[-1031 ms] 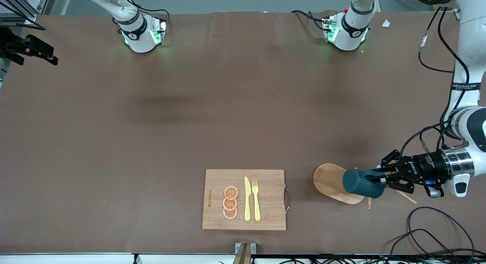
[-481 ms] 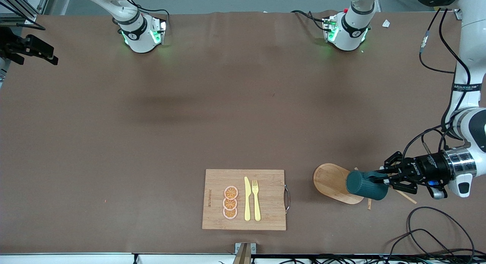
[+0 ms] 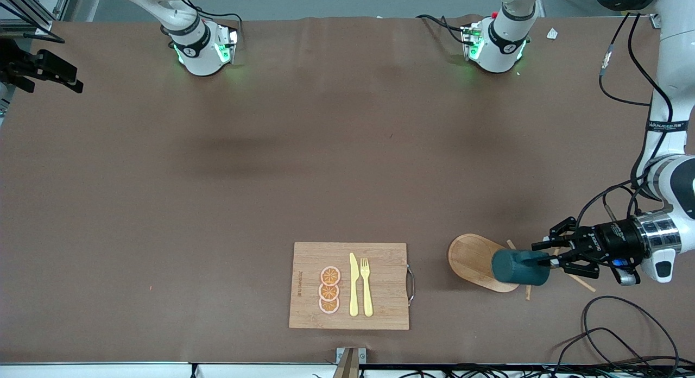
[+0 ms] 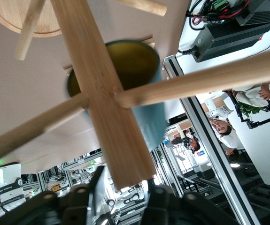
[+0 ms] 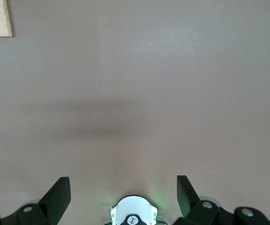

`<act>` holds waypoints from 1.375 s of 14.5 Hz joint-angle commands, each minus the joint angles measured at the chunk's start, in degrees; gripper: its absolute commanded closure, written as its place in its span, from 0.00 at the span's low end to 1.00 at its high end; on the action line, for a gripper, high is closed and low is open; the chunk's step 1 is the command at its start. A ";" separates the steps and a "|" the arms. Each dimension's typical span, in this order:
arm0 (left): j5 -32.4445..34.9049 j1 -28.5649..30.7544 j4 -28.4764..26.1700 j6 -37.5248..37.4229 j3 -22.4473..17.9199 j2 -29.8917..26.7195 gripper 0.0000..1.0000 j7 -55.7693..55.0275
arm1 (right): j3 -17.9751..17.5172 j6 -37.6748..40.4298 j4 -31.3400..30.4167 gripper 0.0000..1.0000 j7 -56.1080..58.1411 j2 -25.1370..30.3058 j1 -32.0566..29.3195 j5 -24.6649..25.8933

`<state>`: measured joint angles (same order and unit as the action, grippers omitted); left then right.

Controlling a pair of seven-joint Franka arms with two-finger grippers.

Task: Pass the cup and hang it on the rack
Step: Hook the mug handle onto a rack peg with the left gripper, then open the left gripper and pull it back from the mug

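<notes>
The cup hangs on the rack at the left arm's end of the desk, the left gripper fingers just parted beside it; a careless withdrawal could dislodge it; the right gripper, fingers wide, waits.

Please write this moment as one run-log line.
cup: on rack peg | left gripper: jaws open, beside cup | right gripper: open, waits

Robotics lab, alu framing, cabling

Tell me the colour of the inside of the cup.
The cup is yellowish inside, dark teal outside; the left wrist view shows it best.
</notes>
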<state>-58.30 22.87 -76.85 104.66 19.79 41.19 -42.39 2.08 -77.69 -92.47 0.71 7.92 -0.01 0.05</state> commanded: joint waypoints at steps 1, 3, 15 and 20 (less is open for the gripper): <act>-0.85 0.42 0.82 -0.78 0.07 0.12 0.00 2.83 | 0.30 0.17 -0.78 0.00 -0.44 0.96 0.45 0.92; -0.68 0.42 0.82 -1.21 0.34 -0.32 0.00 2.93 | 0.21 0.17 -0.78 0.00 -0.44 0.96 0.45 0.92; 39.46 -0.11 0.65 -7.18 11.67 -14.37 0.00 2.93 | 0.21 0.17 -0.78 0.00 -0.44 0.96 0.45 0.92; 52.12 -0.11 0.56 -10.96 14.92 -18.24 0.00 3.28 | 0.21 0.17 -0.78 0.00 -0.44 0.96 0.45 0.92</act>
<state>-10.81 22.30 -75.02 95.44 33.64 25.63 -39.84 2.14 -77.68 -92.51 0.71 7.92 -0.01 0.06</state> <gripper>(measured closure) 0.000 0.000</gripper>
